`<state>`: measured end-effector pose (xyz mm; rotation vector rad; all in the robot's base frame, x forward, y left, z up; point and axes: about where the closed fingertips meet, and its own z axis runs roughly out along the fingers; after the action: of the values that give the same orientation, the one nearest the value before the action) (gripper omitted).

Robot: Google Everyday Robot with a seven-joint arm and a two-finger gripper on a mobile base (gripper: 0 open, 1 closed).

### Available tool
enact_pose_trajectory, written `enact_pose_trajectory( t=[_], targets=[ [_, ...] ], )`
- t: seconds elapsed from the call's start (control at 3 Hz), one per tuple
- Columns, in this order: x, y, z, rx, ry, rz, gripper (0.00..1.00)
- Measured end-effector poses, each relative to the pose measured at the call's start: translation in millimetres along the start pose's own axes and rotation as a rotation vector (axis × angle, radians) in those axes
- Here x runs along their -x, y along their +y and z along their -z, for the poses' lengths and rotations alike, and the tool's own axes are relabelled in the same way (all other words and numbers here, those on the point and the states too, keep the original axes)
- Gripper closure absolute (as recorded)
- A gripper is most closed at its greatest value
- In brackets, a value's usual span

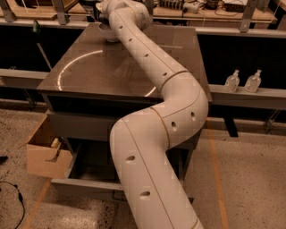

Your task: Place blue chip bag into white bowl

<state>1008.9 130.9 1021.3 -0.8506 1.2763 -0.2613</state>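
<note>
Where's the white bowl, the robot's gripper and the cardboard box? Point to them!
white bowl (pixel 108 36), camera view: its side, peeking out left of the arm (pixel 156 67).
gripper (pixel 101 13), camera view: the arm's far tip, just above the bowl, mostly hidden.
cardboard box (pixel 44 154), camera view: its front wall, low at left.
</note>
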Motion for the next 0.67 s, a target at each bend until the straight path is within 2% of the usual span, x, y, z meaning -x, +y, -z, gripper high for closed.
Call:
enact_pose_trajectory(
  t=[0.33, 0.67],
  targets=[
    [1.9, 5.2, -0.3, 0.016, 0.017, 0.005, 0.0],
    [2.2, 11.3, 1.1, 0.041, 0.035, 0.011, 0.0]
  ],
)
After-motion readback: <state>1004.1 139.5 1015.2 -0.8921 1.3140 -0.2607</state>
